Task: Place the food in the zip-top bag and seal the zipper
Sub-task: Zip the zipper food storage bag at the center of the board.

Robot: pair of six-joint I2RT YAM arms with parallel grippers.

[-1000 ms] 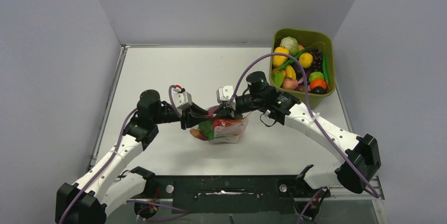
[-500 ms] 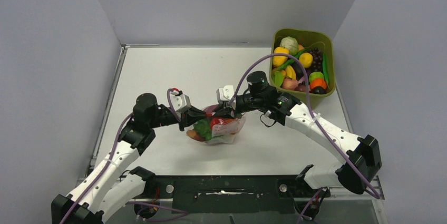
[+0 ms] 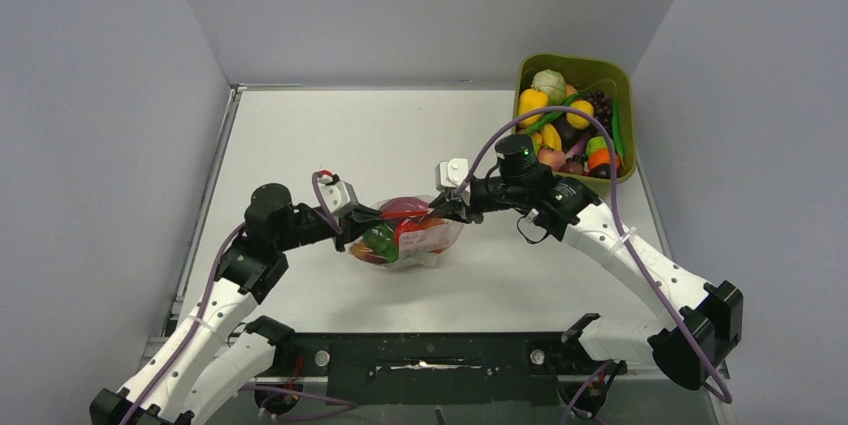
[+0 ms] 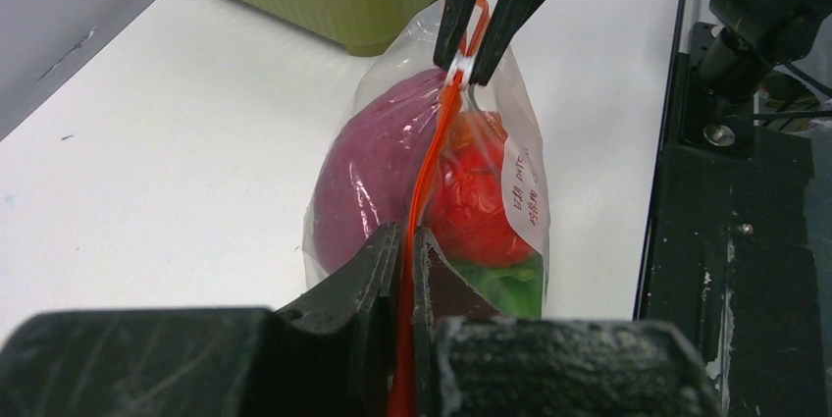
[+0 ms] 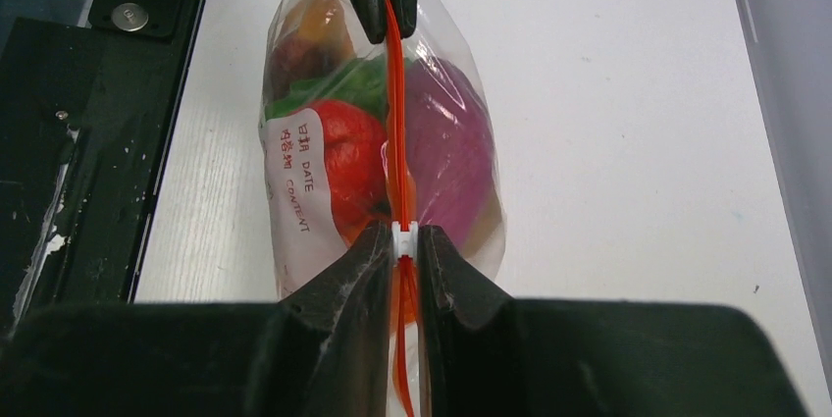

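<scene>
Both left hand (image 4: 407,236) and right hand (image 5: 404,236) pinch one zipper (image 5: 395,93)

My count: left gripper (image 4: 407,235) plus right gripper (image 5: 405,235), two. One zip-top bag (image 3: 420,240), one zipper (image 5: 395,93). Visible food (image 5: 343,157) in it: at least five (purple, red, green, orange-brown, orange). One olive tub (image 3: 570,57), contents too jumbled to count.

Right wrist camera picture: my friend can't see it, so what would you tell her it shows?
The right gripper and the left gripper pinch the orange-red zipper, stretched straight between them. Below it the clear zip-top bag sits on the white table, holding red, purple, green and orange toy food.
</scene>
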